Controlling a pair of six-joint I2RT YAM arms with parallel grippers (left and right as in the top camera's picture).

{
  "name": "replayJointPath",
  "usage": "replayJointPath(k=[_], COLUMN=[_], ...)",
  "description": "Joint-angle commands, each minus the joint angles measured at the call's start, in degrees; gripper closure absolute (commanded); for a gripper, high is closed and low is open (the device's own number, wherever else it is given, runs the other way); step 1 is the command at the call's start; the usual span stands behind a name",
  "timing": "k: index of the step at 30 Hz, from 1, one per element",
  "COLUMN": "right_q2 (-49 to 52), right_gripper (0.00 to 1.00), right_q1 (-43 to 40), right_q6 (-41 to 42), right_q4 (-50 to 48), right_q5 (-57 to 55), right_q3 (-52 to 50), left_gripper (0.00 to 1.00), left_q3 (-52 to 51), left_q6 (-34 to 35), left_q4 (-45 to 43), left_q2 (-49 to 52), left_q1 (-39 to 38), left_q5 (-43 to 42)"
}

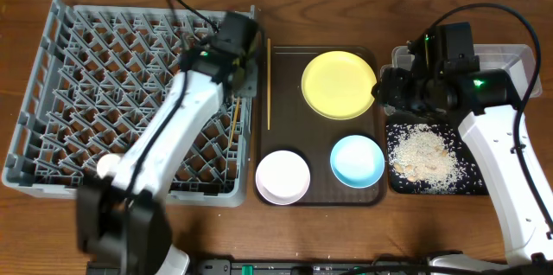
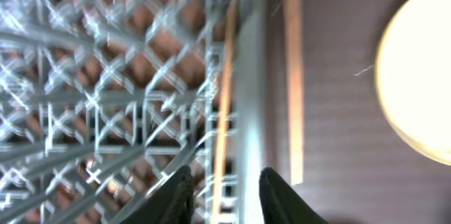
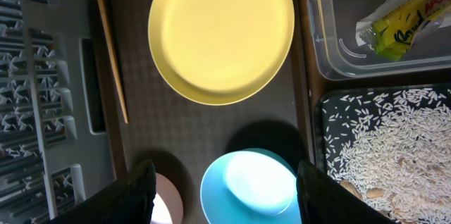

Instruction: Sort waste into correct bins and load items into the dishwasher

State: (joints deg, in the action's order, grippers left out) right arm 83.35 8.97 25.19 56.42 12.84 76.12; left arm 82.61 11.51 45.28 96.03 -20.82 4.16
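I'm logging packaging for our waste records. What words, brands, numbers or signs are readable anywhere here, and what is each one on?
Snack wrapper in the clear tub: dark print on the yellow, tilted and partly cut off, too blurred to quote reliably.
Yellow plate, blue bowl, pink-white bowl, dish rack: no writing visible.
Nothing else legible in any view.
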Motion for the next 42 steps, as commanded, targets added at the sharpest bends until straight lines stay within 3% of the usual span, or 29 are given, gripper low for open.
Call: replayJointPath(k=[1,6,14,25,31,37,42], right_q2=[0.26,0.26,0.26,0.26,0.26,0.26,0.26], right_gripper=[0.38,0.38,0.38,0.38,0.38,0.38,0.38], right_q1=[0.48,0.48,0.48,0.48,0.48,0.48,0.48], right_q6=[-0.61,-0.61,-0.59,-0.59,-0.59,-0.59,-0.61], right_q4=[0.20,0.20,0.26,0.17,0.17,0.15,0.15], right_q5=[-0.59,-0.59,-0.57,-0.59,-0.59,-0.59,-0.59], right_q3=[0.15,0.15,0.15,0.15,0.15,0.15,0.15], left_gripper=[0.60,0.51,0.51,0.53,0.53,0.77,0.89], left_q3=[2.64,2.32,2.32,2.32,2.32,2.32,2.32], left_q6=[-0.52,-0.59,-0.74,-1.62,-1.60,-1.57,-1.57], left_q4=[-1.75,-5.84,-13.29,-19.12,-19.89,-19.43,-19.43], left_q2=[-4.37,-0.76,14.14,25.40,29.18,29.99,29.97], left_q1=[-2.49,-6.71,-7.72,-7.72,-7.78,-7.82,-7.82], left_q5=[-4.96,-4.57,5.29,10.43,8.87,6.32,1.51])
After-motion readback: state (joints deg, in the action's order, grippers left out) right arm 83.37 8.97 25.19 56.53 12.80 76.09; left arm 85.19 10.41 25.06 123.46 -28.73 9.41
